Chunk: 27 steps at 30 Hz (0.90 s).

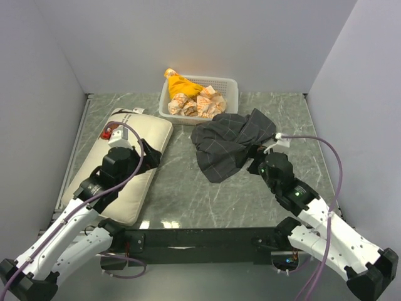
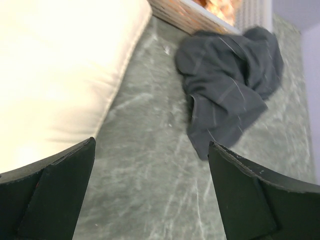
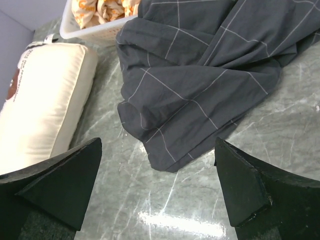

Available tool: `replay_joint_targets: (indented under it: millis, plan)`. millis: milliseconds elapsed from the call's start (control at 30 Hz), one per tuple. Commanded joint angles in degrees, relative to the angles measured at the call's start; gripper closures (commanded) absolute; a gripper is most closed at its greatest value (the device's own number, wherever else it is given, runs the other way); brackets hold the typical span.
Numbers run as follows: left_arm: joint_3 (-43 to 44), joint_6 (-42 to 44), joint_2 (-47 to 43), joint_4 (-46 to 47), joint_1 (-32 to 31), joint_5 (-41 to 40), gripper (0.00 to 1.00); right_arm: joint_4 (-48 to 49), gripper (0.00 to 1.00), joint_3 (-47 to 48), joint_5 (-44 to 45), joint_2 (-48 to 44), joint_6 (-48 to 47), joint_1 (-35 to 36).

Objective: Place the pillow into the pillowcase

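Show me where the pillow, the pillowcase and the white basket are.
pillow (image 1: 155,130): top external view, on its bare far right corner area.
pillowcase (image 1: 229,143): top external view, on the middle of the crumpled dark fabric.
basket (image 1: 229,93): top external view, on its right mesh wall.

Pillow (image 1: 156,135): large, soft, cream, rectangular, with a piped edge seam. Lies flat and undressed in the left half of the top view, set diagonally from lower left up toward centre. A white printed tag and a small brown mark sit at its upper end.

Pillowcase (image 1: 232,144): dark charcoal fabric with a thin light windowpane check. Crumpled into a loose, folded heap just right of centre in the top view. Its opening cannot be made out. Lies apart from the Pillow, not touching.
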Motion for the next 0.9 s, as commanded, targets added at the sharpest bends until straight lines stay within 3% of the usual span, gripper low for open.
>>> replay_joint_targets:
  millis: [0,133,267,367,567,867]
  plan:
    - [-0.8,-2.5,-1.4,-0.5,0.0,-7.3,0.01,5.2,0.0,3.1,-0.7,3.2,-1.2,0.0]
    - [-2.8,-2.8,-2.8,0.0,0.0,-6.7,0.01,8.7,0.0,3.7,0.2,7.3,-1.0,-0.2]
    - [-2.4,-3.3,-3.4,-0.3,0.0,-5.9,0.01,10.4,0.0,9.8,-2.4,18.4,-4.1,-0.4]
    - [-2.1,-3.0,-2.6,0.4,0.0,-4.9,0.01,8.6,0.0,18.5,-5.5,29.2,-6.5,-2.8]
    - [1.4,-4.0,2.6,-1.3,0.0,-3.5,0.01,8.2,0.0,34.6,-20.1,47.4,-6.1,-11.1]
    - [4.2,-4.3,2.9,-2.5,0.4,-4.7,0.01,5.1,0.0,50.2,-19.7,66.0,-6.9,-11.8]
